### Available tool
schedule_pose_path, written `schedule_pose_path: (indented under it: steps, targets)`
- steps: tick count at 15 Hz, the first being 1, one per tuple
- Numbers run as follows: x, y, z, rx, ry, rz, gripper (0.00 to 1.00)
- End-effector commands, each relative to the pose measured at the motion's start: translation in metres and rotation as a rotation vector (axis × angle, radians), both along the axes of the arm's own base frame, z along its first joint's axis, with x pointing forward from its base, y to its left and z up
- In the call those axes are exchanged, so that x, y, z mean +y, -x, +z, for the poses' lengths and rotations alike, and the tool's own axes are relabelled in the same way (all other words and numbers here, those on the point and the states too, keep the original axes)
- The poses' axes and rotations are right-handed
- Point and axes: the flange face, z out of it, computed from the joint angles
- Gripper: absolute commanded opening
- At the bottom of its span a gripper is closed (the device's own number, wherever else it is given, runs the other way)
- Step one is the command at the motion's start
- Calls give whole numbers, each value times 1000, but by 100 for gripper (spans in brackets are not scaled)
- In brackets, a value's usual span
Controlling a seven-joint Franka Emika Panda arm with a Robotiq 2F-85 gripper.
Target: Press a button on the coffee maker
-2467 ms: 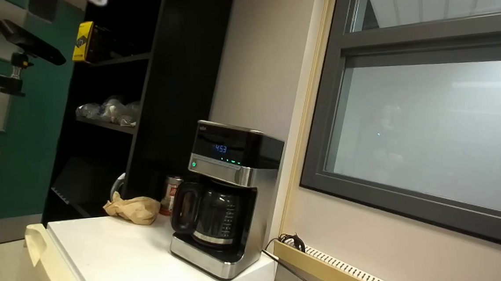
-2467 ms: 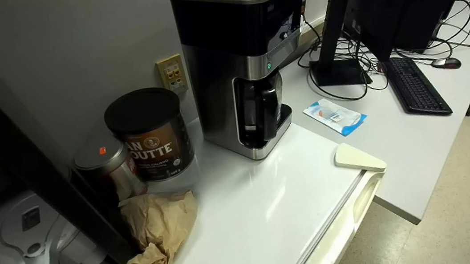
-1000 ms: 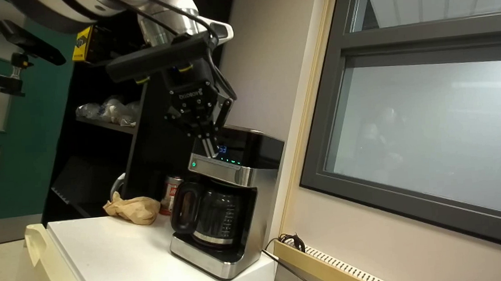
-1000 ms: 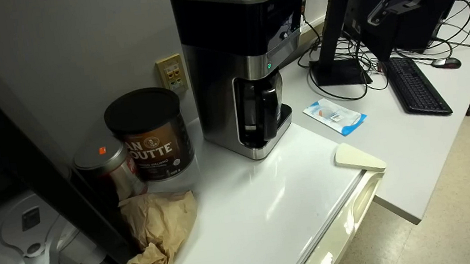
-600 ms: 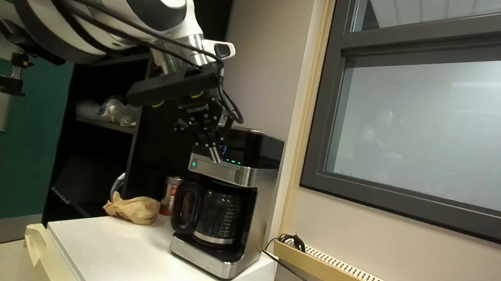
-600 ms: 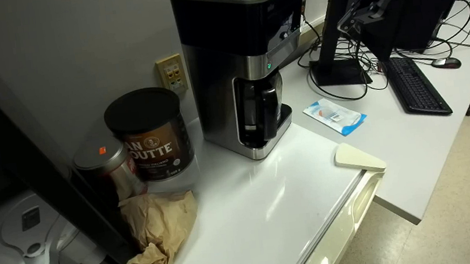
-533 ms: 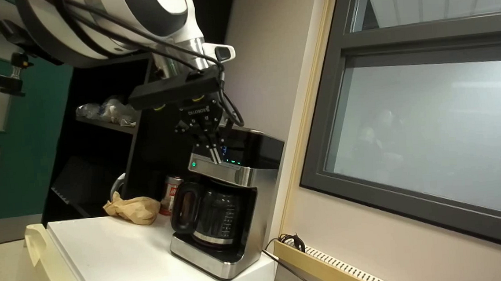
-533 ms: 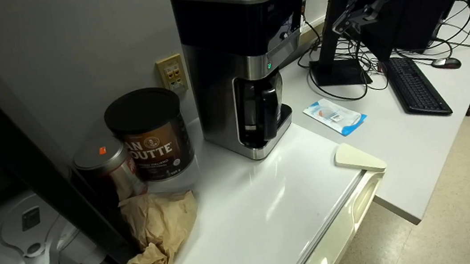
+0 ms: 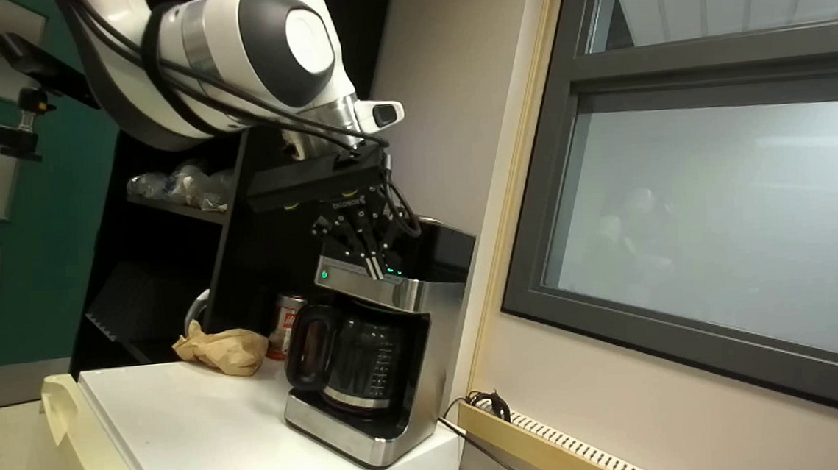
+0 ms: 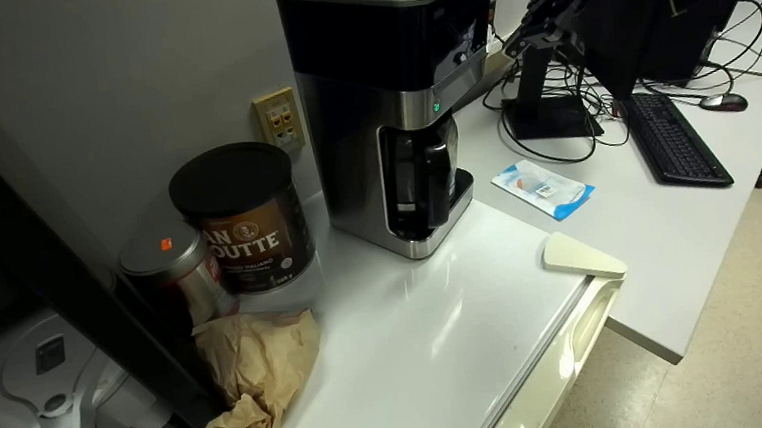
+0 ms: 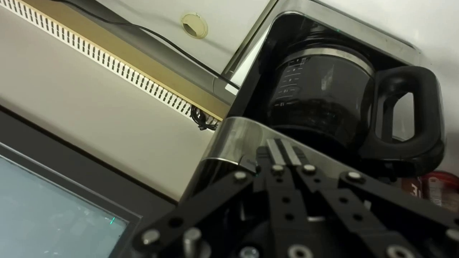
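Observation:
The coffee maker [image 9: 450, 336] stands upright on a white cabinet, black on top and silver below, with its glass carafe [image 11: 319, 96] in place. On its silver front band a green-lit button [image 9: 324, 275] glows, also visible as a button [image 10: 437, 106] from the side. My gripper [image 9: 375, 269] is shut and empty, its tips in front of the band near small green lights [image 9: 396, 272]. The gripper [image 10: 512, 48] appears slightly apart from the machine's front in an exterior view. In the wrist view the gripper [image 11: 282, 142] covers part of the control strip. The clock display is hidden behind it.
A paper bag [image 9: 224, 350] and a red-and-silver can [image 10: 173, 268] sit beside the machine, with a large coffee tin [image 10: 243, 216]. A monitor stand [image 10: 541, 96], cables and a keyboard [image 10: 677, 137] occupy the adjoining desk. A window frame [image 9: 692, 348] is on the wall.
The arm has come into view, then down and across the machine's front, closing in on it. The tips have shifted from left of the clock display to the green lights. The gripper has closed.

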Motion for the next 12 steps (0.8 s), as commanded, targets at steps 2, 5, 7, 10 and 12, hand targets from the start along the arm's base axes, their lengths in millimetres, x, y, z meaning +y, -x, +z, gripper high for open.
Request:
schedule_pose_path:
  steps: [2, 5, 7, 10, 12]
  targets:
    - [8, -22, -5, -36, -28, -6, 1]
    - [11, -28, -6, -39, -38, -9, 1]
    - [13, -33, -7, -42, -43, -13, 1]
    - [12, -36, -11, -36, -46, -23, 1]
    - [11, -36, -12, -35, -48, -27, 1]
